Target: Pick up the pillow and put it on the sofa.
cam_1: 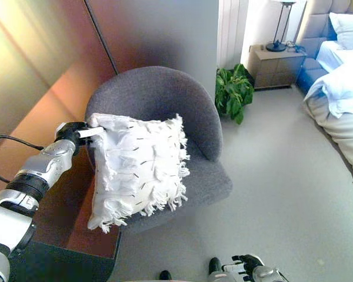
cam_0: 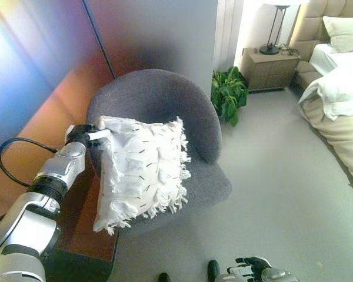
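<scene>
A white fringed pillow (cam_0: 144, 170) with small dark dashes leans upright on the seat of a grey round-backed armchair (cam_0: 165, 100). My left hand (cam_0: 85, 135) is at the pillow's upper left corner, its fingers curled on the corner's edge. It also shows in the right eye view (cam_1: 76, 131). My right hand (cam_0: 253, 269) is low at the bottom edge, away from the chair, with fingers spread and empty.
A wooden wall panel (cam_0: 41, 88) stands left of the chair. A green potted plant (cam_0: 228, 94) sits right of the chair. A nightstand (cam_0: 269, 67) with a lamp and a bed (cam_0: 341, 100) are at the right. Grey carpet (cam_0: 282, 188) lies between.
</scene>
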